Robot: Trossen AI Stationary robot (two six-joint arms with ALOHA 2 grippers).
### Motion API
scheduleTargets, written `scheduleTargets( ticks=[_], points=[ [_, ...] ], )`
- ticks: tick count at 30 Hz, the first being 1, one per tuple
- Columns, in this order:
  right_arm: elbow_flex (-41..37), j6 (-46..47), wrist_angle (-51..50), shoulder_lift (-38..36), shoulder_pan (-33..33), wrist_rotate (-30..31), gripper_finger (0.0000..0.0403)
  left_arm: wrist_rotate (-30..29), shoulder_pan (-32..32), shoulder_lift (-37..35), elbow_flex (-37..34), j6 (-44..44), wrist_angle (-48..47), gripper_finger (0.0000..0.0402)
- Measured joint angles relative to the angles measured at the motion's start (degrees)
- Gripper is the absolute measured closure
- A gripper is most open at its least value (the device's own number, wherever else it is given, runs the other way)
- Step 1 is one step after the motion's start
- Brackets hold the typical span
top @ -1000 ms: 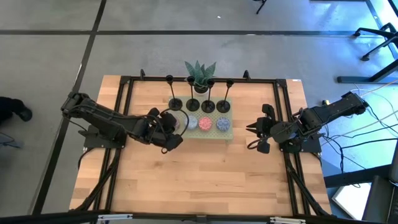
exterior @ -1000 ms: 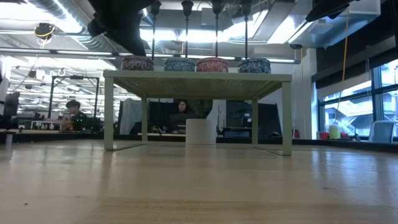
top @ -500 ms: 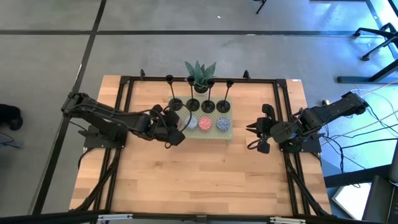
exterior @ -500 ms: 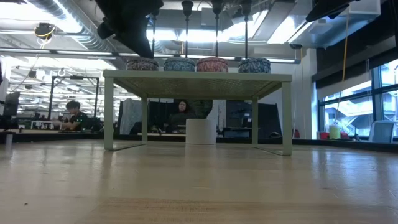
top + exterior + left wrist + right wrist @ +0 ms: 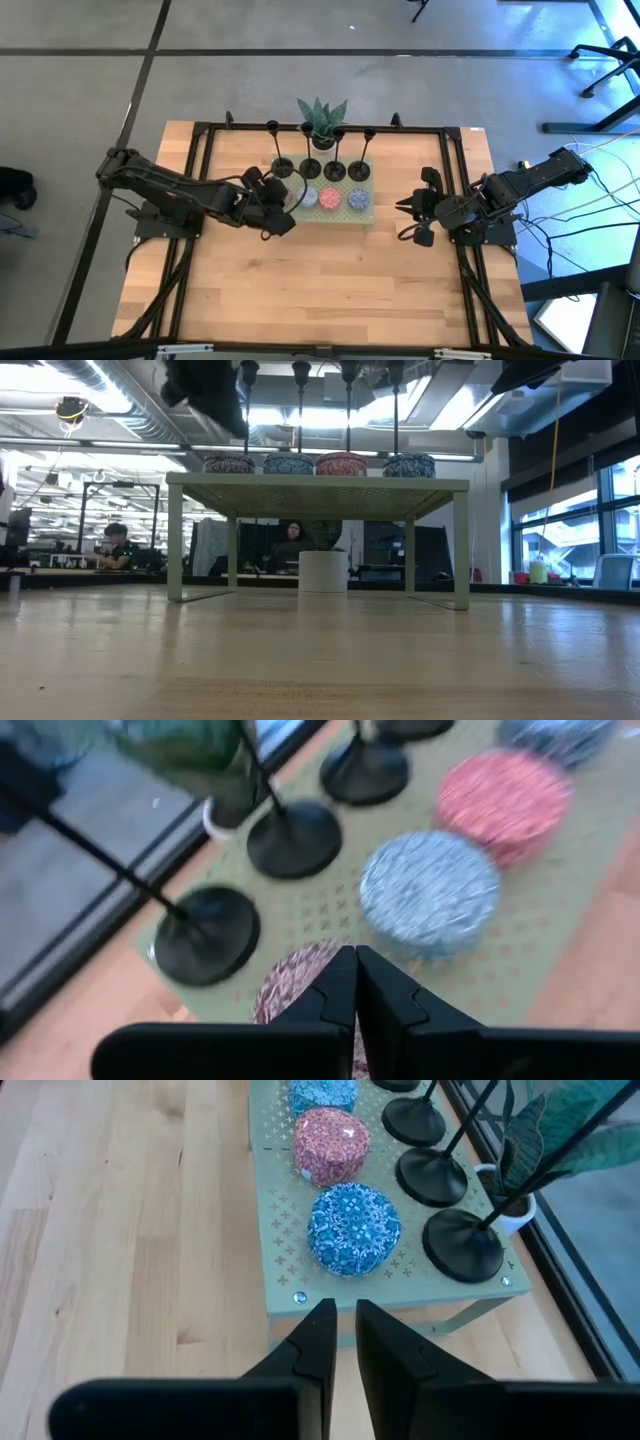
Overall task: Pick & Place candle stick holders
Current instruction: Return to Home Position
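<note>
- Four holders (image 5: pixel 311 168) – upright in a row along the far edge of the green shelf (image 5: pixel 345 214), mid-table.
- Four candles (image 5: pixel 331 198) in the near row, just in front of them.
- Left gripper (image 5: pixel 355 960) – above the shelf's left end, over the leftmost candle; fingers pressed together, holding nothing.
- Right gripper (image 5: pixel 345 1312) – right of the shelf, well apart; fingers a slit apart, empty.
</note>
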Motion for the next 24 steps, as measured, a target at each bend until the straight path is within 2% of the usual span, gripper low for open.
scheduleTargets(
  ticks=[7, 12, 17, 20, 24],
  points=[
    [0.0, -2.3, 3.7, 0.0, 0.0, 0.0, 0.0357, -7.1, -4.5, -5.3, 4.0, 10.2, 0.2, 0.0397],
    [0.9, -5.4, 8.4, -0.1, 0.0, 0.0, 0.0357, -13.0, -9.2, -12.8, 4.7, 16.3, 0.1, 0.0396],
    [1.9, -5.6, 8.6, -0.6, 0.0, 0.0, 0.0357, -19.1, -13.8, -21.2, 4.6, 20.4, -0.1, 0.0396],
    [1.9, -11.3, 8.7, -1.8, -0.5, -0.1, 0.0357, -22.0, -15.2, -25.5, 4.6, 24.0, -0.2, 0.0396],
    [1.9, -18.7, 10.0, -6.3, -2.2, -0.2, 0.0357, -21.9, -15.4, -30.9, 4.6, 25.5, -2.4, 0.0396]
  ],
)
